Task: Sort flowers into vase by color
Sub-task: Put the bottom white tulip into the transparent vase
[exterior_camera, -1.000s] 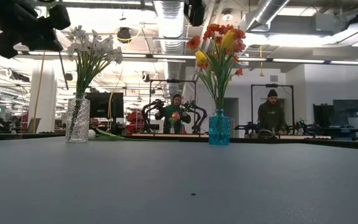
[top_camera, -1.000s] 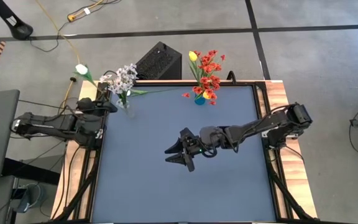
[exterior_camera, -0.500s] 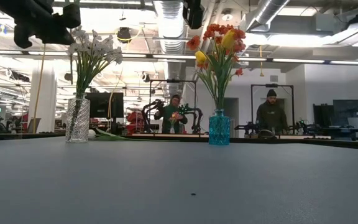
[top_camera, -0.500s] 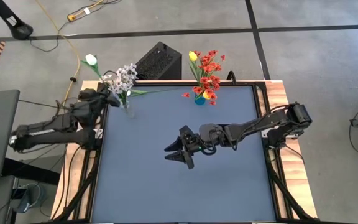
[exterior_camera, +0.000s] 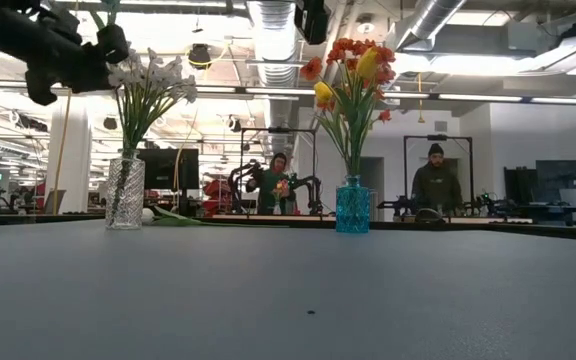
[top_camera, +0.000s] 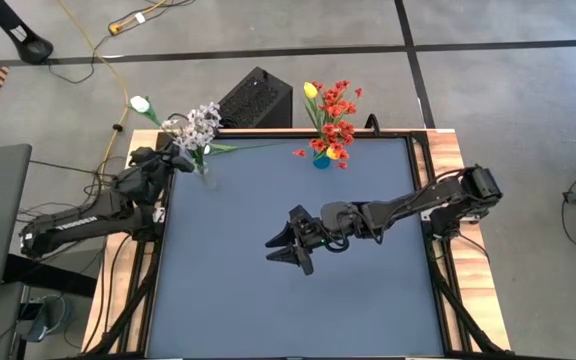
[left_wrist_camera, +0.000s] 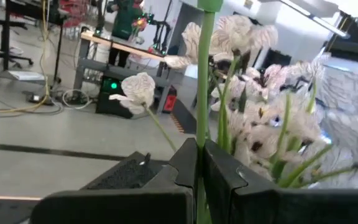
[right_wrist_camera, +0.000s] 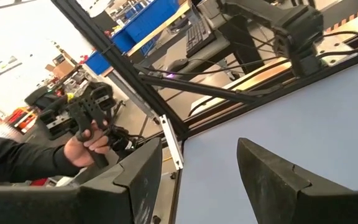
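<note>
No readable writing is seen. A white bud's stem [left_wrist_camera: 205,93] is pinched by the left gripper [left_wrist_camera: 199,163]; the right gripper [top_camera: 290,248] is spread, empty.

Grey floor [top_camera: 268,40] with dark seams; bright ceiling strip lights [exterior_camera: 488,98], white pillar [exterior_camera: 68,160], distant workbenches [exterior_camera: 268,216]

Overhead and table-level views, two wrist close-ups

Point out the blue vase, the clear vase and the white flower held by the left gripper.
blue vase [exterior_camera: 351,207]: low view, on its glass body.
clear vase [exterior_camera: 125,192]: low view, on its ribbed body.
white flower [top_camera: 140,104]: high view, on its bud, beyond the table's far left corner.
left gripper [left_wrist_camera: 199,163]: left wrist view, shut on the flower's green stem.
</note>
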### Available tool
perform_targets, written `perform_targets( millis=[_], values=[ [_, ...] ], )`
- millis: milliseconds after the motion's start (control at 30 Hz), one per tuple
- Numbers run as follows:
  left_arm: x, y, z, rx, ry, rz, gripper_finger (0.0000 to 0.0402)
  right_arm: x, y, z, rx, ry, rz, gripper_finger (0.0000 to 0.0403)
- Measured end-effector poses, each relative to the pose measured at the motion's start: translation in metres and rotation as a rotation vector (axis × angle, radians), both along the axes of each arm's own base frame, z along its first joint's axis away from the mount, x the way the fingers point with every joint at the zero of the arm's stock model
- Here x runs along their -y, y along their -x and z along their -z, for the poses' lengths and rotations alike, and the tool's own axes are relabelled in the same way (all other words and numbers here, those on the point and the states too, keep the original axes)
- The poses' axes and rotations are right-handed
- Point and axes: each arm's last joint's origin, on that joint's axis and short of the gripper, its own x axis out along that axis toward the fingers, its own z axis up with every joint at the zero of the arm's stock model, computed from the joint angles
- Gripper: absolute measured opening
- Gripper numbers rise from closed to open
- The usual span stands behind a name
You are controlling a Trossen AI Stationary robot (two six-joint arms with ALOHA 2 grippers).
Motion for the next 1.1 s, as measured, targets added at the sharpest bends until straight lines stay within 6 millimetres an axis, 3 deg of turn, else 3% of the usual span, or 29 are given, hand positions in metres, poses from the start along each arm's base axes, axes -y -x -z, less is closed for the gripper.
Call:
perform_targets(
  millis=[433, 1100],
  values=[
    [0.003, 0.0004, 0.0061, -0.076, -0.086, 0.131, 0.0, -0.001, 0.0002, 0.0, -0.001, -0.002, -0.004, 0.0233],
    [0.004, 0.0002, 0.0005, -0.208, -0.192, 0.147, 0.0, -0.0012, 0.0003, 0.0, -0.001, -0.003, -0.009, 0.0233]
  ],
)
